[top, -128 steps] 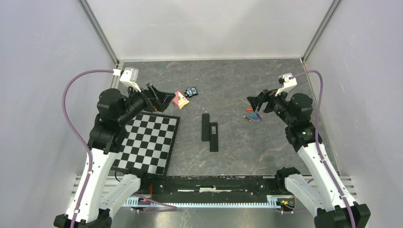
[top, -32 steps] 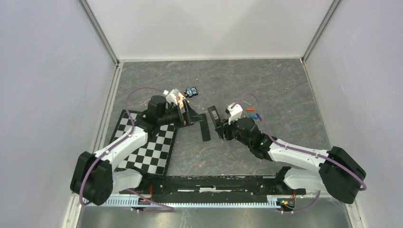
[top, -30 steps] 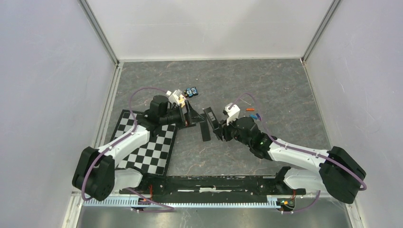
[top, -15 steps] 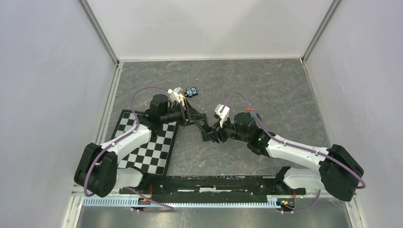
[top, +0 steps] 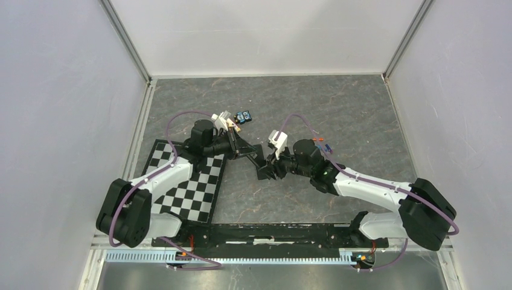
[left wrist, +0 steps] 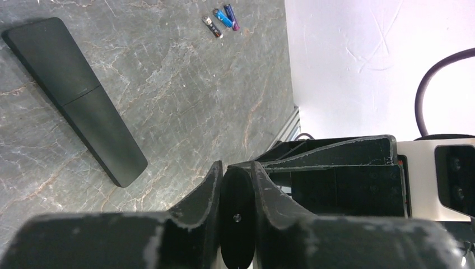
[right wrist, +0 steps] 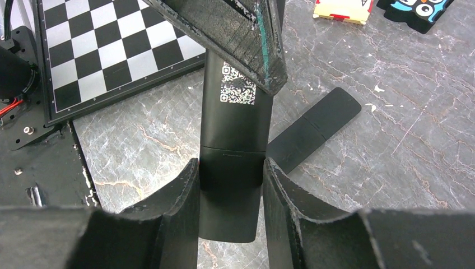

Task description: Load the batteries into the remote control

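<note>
Remote control (right wrist: pixel 232 129): held off the surface (top: pixel 338 109) mid-table, between the two grippers, above the bare stone.
Long axis: runs from the right gripper straight away towards the left gripper; the back, with a white QR label (right wrist: pixel 238 89), faces the right wrist camera.
Right gripper (right wrist: pixel 231 168): clenched across the width of the near end, a finger on each long side.
Left gripper (left wrist: pixel 236 171): pinched on the thin far end, seen edge-on between its fingers.
In the way: the left gripper's finger covers the far tip.
Second black remote (left wrist: pixel 73 98): flat on the surface, slanted, just beneath the held one.
Batteries (left wrist: pixel 221 17): loose cluster well apart, behind the right arm.
Chessboard (top: pixel 187 181): under the left arm.
Blue-and-black gadget (top: pixel 243 116): beyond the left gripper.
</note>
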`<state>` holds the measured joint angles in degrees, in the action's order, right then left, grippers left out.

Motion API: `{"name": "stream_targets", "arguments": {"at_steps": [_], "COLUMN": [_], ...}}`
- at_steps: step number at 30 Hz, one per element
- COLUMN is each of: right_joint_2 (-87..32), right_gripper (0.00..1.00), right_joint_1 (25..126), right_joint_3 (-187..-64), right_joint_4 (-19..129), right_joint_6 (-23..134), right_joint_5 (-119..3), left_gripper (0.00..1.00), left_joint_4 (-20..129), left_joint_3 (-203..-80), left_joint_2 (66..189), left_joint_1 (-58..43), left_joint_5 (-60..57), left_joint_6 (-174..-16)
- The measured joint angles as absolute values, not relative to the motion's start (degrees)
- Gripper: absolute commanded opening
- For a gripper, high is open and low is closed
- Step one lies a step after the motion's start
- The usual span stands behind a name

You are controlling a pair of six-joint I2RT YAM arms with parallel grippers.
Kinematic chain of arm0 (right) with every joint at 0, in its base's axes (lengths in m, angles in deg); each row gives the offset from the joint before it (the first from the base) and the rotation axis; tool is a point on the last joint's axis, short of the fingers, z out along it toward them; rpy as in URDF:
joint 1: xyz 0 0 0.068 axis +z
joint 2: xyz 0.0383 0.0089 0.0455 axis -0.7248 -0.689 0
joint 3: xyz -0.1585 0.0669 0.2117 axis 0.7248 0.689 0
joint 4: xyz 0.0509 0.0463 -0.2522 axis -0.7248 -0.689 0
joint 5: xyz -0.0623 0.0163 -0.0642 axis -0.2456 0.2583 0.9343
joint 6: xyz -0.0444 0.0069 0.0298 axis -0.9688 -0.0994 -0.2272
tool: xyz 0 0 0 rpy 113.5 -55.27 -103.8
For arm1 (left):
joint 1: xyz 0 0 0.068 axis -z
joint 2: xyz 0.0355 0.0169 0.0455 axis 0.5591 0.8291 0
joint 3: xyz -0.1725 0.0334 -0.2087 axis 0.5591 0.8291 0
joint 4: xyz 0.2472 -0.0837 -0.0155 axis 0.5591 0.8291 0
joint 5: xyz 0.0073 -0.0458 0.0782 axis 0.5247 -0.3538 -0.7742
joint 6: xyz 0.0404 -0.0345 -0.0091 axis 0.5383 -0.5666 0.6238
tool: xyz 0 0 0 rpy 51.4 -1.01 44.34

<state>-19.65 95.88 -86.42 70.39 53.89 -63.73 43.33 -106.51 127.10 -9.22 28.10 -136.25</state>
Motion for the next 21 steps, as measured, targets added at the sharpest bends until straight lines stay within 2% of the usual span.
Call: {"name": "stream_targets", "arguments": {"at_steps": [2, 5, 7, 8, 13, 21], "right_joint_2": [-19.8, -19.8, -19.8, -19.5, -15.1, -11.8], "right_gripper": [0.34, 0.72, 0.9, 0.96, 0.98, 0.98], "right_joint_1": [95.8, 95.8, 95.7, 95.3, 91.3, 87.2], "right_joint_3": [-86.7, -86.7, -86.7, -86.7, -84.5, -77.4], "right_joint_4": [70.2, 70.0, 70.1, 70.2, 73.1, 87.7], "right_joint_6": [53.9, 54.6, 56.2, 57.1, 67.0, 96.3], "right_joint_5": [-63.4, -63.0, -62.4, -62.1, -62.2, -63.7], "left_gripper": [0.02, 0.02, 0.02, 0.02, 0.02, 0.02], "left_joint_4": [43.2, 43.6, 44.6, 45.2, 47.0, 41.9], "left_joint_3": [-106.4, -106.5, -106.7, -106.9, -108.7, -110.4], "left_joint_2": [127.2, 127.2, 126.9, 126.5, 123.6, 121.9], "left_joint_1": [-9.4, -9.4, -9.2, -8.8, -8.1, -8.1], "left_joint_5": [27.9, 27.7, 27.9, 27.9, 26.4, 24.6], "left_joint_6": [-136.3, -136.1, -136.0, -135.9, -135.2, -139.3]}}
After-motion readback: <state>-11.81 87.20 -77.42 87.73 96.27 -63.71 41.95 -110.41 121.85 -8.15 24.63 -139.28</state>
